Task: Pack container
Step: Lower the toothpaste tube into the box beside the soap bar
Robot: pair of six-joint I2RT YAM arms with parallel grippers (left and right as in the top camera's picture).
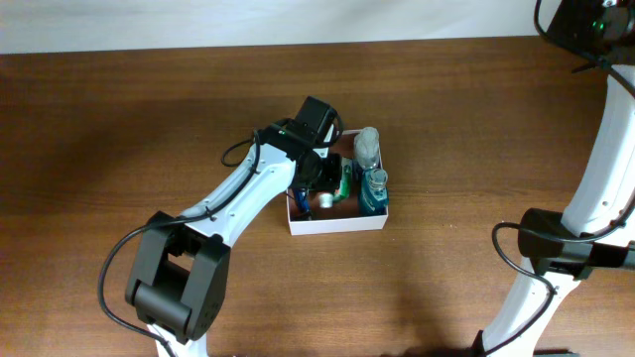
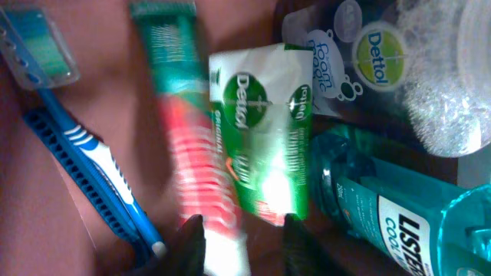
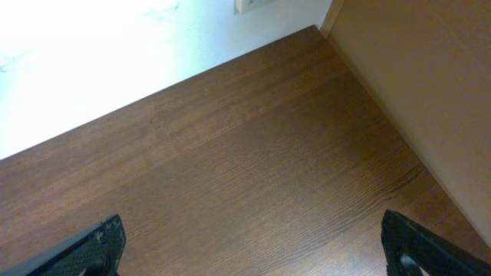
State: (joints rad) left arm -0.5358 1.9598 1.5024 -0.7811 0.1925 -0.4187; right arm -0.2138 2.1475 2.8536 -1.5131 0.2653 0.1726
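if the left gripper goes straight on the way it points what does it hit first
Probably the white end of the toothpaste tube just ahead of the left gripper, or the green Dettol sachet overlapping it; depth is unclear.

Count's on! One container (image 1: 337,224), and five toiletries inside. One blue toothbrush (image 2: 84,165) by its left edge, one green-and-red toothpaste tube (image 2: 188,146), one green Dettol packet (image 2: 265,130). One Dettol foam bottle (image 2: 368,61) in the far right corner, one teal mouthwash bottle (image 2: 399,211) along the right edge. Two arms: left arm (image 1: 248,193), right arm (image 1: 595,188).
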